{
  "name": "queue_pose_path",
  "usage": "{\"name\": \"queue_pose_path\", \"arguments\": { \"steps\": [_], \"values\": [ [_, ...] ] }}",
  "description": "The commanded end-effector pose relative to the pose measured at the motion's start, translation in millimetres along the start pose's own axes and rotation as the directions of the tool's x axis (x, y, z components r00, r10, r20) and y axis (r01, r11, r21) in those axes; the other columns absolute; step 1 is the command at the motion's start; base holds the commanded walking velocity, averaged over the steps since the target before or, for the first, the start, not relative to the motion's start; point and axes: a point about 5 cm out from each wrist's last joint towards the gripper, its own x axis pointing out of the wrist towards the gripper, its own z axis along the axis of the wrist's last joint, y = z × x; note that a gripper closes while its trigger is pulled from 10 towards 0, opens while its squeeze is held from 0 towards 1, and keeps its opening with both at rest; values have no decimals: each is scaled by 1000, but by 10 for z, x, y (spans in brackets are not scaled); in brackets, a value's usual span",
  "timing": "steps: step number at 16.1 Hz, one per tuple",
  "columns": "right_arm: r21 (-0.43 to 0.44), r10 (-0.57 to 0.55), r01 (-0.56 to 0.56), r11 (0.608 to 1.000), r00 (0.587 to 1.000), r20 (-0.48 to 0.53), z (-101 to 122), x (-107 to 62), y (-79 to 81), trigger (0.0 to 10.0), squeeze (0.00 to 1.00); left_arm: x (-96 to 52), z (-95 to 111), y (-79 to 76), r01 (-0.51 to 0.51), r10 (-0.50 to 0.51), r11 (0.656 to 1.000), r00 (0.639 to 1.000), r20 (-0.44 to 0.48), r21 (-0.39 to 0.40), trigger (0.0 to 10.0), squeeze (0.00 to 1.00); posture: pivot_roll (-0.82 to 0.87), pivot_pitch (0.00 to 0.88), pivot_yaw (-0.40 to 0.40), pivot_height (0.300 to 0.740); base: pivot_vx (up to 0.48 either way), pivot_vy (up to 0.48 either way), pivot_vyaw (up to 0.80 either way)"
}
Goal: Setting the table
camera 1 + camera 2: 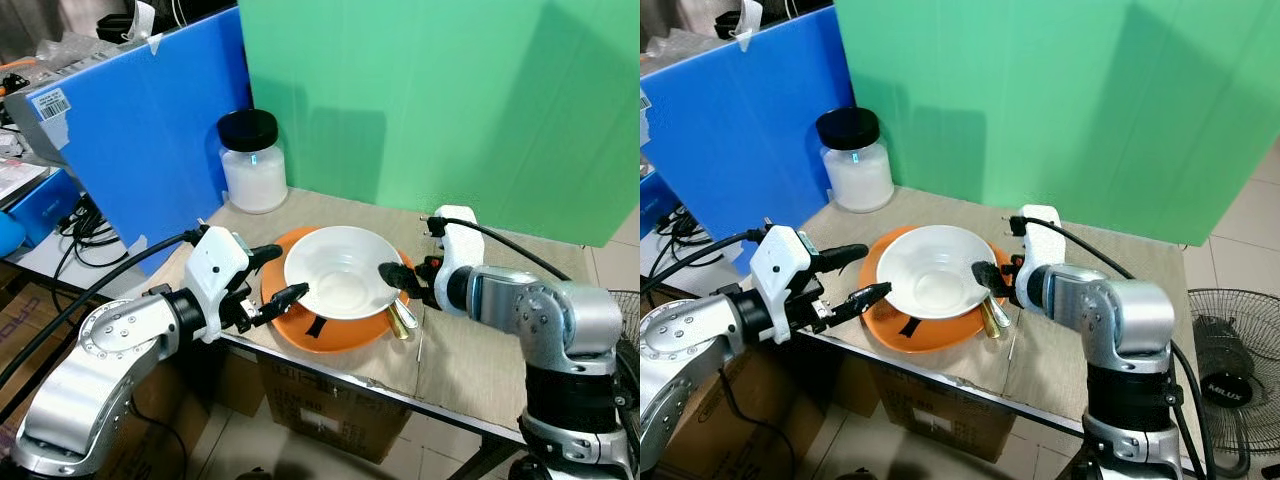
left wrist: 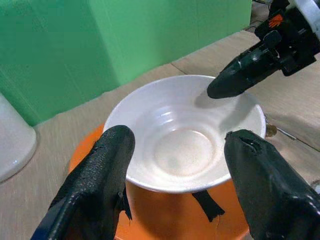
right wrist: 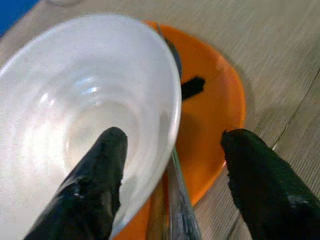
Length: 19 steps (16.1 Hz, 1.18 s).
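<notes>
Right tool (image 1: 403,283) astride glossy white bowl (image 1: 340,272)

left gripper (image 1: 278,272) jaws spread, right gripper (image 1: 397,282) jaws spread, facing inward

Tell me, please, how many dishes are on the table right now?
2: a white bowl sitting on an orange plate near the table's front edge, between the open left gripper and right gripper. Nothing suggests hidden ones.
</notes>
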Motion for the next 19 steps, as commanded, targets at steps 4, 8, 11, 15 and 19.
{"name": "queue_pose_path", "arguments": {
  "steps": [4,8,11,15,19],
  "values": [
    [90,53,-50,995,998,-34,-27,58,43,0,0,-38,-19,-8,10,-10,1000,1000,-17,5,10000,0,97,0,15,740,0,0,0],
    [154,53,-44,987,997,-54,-70,134,30,0,0,6,-8,-35,14,-14,1000,1000,-10,4,10000,0,105,0,17,740,0,0,0],
    [172,47,-38,984,998,-51,-66,182,31,0,0,-2,-14,-31,15,-15,1000,1000,-16,8,10000,0,110,0,20,740,0,0,0],
    [190,33,-24,981,998,-46,-83,208,31,0,0,32,-12,-11,7,-7,1000,1000,-13,25,10000,0,111,0,20,740,0,0,0],
    [181,35,-38,983,999,22,-1,222,38,0,0,9,-12,-30,0,0,1000,1000,-13,28,10000,0,122,0,15,740,0,0,0]
  ]
}}
